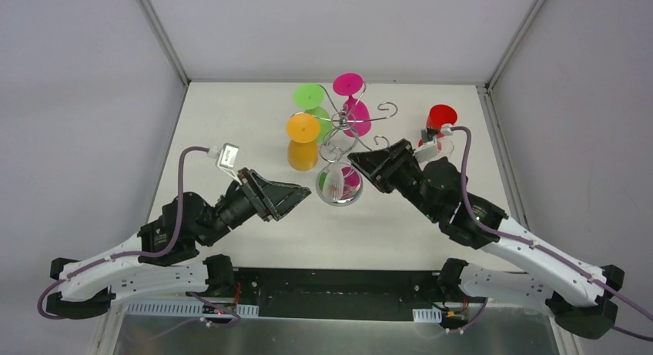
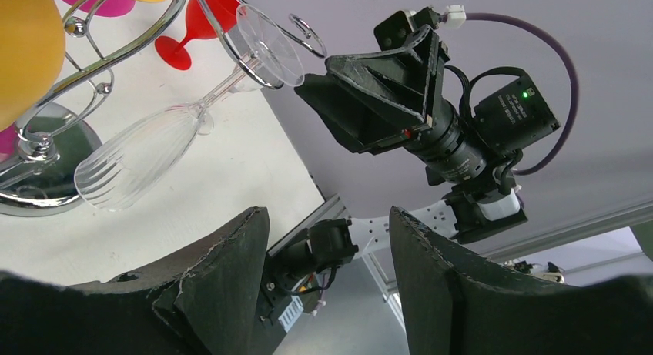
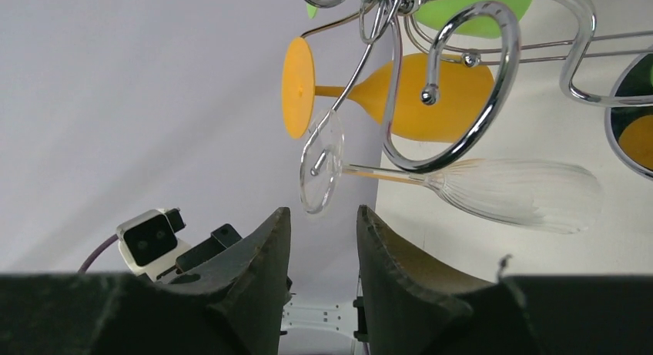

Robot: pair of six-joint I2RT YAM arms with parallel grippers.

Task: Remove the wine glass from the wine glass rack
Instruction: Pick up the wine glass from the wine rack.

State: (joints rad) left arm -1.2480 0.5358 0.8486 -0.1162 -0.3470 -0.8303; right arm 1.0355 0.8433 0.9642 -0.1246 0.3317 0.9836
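A clear wine glass [image 1: 333, 184] hangs upside down from a scroll arm of the chrome wine glass rack [image 1: 344, 124], its bowl [image 3: 516, 189] low by the mirrored base [image 2: 38, 170]. My right gripper [image 3: 322, 212] is open, its fingertips just under the rim of the glass's foot [image 3: 322, 170] with a gap on both sides. In the top view it [image 1: 353, 161] sits right of the rack. My left gripper [image 2: 327, 212] is open and empty, left of the base [image 1: 308, 192]. It looks at the clear glass [image 2: 146, 159] and at the right gripper [image 2: 370, 101].
Orange [image 1: 303, 128], green [image 1: 309, 97] and magenta [image 1: 348, 84] glasses hang on the rack's far side. A red glass [image 1: 441, 118] stands on the table behind my right arm. Grey walls enclose the white table [image 1: 231, 124].
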